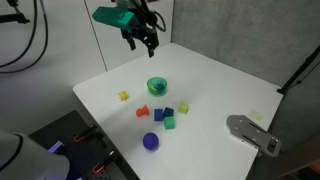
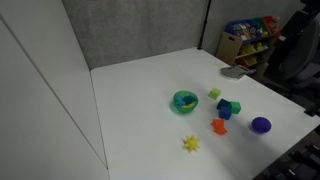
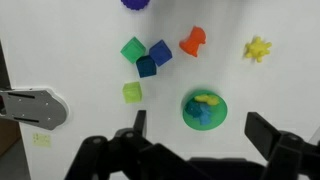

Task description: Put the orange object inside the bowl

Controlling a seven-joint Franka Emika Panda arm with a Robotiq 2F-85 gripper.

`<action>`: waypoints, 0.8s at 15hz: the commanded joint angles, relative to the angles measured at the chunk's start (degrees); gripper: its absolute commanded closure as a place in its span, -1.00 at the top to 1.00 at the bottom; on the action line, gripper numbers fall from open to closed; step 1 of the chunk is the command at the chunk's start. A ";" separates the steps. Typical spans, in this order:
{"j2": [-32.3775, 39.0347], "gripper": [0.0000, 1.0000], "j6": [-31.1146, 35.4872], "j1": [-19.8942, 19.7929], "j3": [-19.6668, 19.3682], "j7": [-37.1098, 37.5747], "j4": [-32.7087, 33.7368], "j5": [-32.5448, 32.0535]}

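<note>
The orange object is a small orange-red toy figure lying on the white table; it also shows in an exterior view and in the wrist view. The green bowl stands just behind it, with small blue and yellow pieces inside; it shows too in an exterior view and in the wrist view. My gripper hangs high above the far side of the table, open and empty. In the wrist view its fingers spread wide either side of the bowl far below.
Blue and green blocks lie next to the orange figure. A purple ball is near the front edge, a yellow piece to the side. A grey metal object lies near the table's edge. Shelves stand beyond the table.
</note>
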 commanded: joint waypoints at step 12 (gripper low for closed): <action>5.71 1.00 -0.48 1.04 -0.15 -3.65 3.34 4.53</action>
